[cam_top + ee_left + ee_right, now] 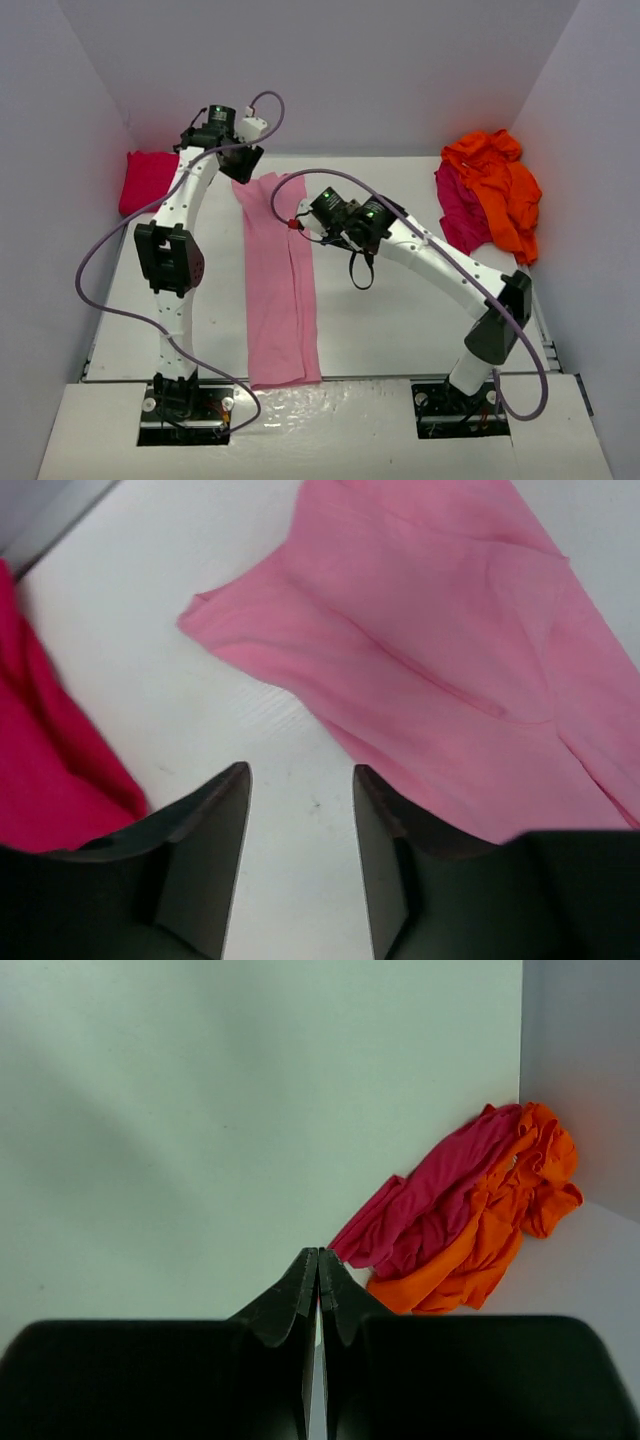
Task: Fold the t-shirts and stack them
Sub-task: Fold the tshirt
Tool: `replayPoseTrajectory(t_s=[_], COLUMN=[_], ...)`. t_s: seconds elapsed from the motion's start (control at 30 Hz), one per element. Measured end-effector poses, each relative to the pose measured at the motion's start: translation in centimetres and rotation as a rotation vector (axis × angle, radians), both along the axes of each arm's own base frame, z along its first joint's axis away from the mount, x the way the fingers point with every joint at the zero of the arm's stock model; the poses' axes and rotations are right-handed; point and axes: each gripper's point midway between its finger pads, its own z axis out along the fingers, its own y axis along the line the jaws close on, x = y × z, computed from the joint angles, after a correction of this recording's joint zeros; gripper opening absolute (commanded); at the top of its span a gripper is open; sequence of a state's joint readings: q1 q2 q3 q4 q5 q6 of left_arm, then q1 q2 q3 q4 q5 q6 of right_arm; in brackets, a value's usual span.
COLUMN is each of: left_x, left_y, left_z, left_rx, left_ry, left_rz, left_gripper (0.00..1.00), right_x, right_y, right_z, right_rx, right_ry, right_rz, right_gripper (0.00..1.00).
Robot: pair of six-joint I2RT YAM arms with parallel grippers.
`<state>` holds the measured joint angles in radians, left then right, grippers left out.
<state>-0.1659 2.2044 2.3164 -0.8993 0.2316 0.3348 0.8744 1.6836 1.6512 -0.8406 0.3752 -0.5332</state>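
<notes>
The light pink t-shirt (280,290) lies flat as a long, narrow folded strip running from the near edge to the far left; its far end shows in the left wrist view (430,640). My left gripper (243,163) (300,770) is open and empty over bare table just beyond that far end. The folded red t-shirt (150,178) (45,740) lies to its left. My right gripper (350,240) (319,1252) is shut and empty, raised above the table's middle. The orange t-shirt (505,190) (490,1230) and the crimson t-shirt (458,215) (430,1205) lie crumpled together at the far right.
White walls close in the table (400,320) on the left, back and right. The right arm's purple cable (330,178) arches over the pink strip's far end. The left arm stretches along the table's left side.
</notes>
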Motion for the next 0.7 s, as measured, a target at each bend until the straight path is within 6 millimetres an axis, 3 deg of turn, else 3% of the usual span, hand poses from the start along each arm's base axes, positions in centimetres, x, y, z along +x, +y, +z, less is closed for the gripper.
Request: replayPoseTrajectory(t_s=[0.1, 0.23, 0.4, 0.47, 0.57, 0.7], left_x=[-2.1, -3.9, -5.2, -5.2, -4.1, -1.6], left_y=[-1.9, -4.3, -6.5, -6.7, -6.8, -6.2], left_z=[-4.3, -9.5, -14.9, -16.1, -16.2, -16.4], left_rx=[0.008, 0.038, 0.076, 0.097, 0.115, 0.177], left_ry=[0.121, 0.251, 0.380, 0.416, 0.402, 0.351], left_rz=[-0.060, -0.121, -0.177, -0.188, -0.190, -0.149], left_gripper=[0.35, 0.15, 0.09, 0.11, 0.16, 0.20], right_x=[1.5, 2.5, 1.4, 1.1, 0.8, 0.6], right_y=[-3.6, -8.0, -8.2, -8.1, -7.9, -7.7], right_z=[2.8, 5.8, 7.2, 6.4, 4.8, 3.8], right_rx=[0.057, 0.111, 0.161, 0.157, 0.137, 0.131], right_ry=[-0.061, -0.136, -0.163, -0.143, -0.100, -0.072], right_rz=[-0.092, -0.202, -0.187, -0.179, -0.171, -0.170], right_gripper=[0.09, 0.09, 0.09, 0.09, 0.09, 0.09])
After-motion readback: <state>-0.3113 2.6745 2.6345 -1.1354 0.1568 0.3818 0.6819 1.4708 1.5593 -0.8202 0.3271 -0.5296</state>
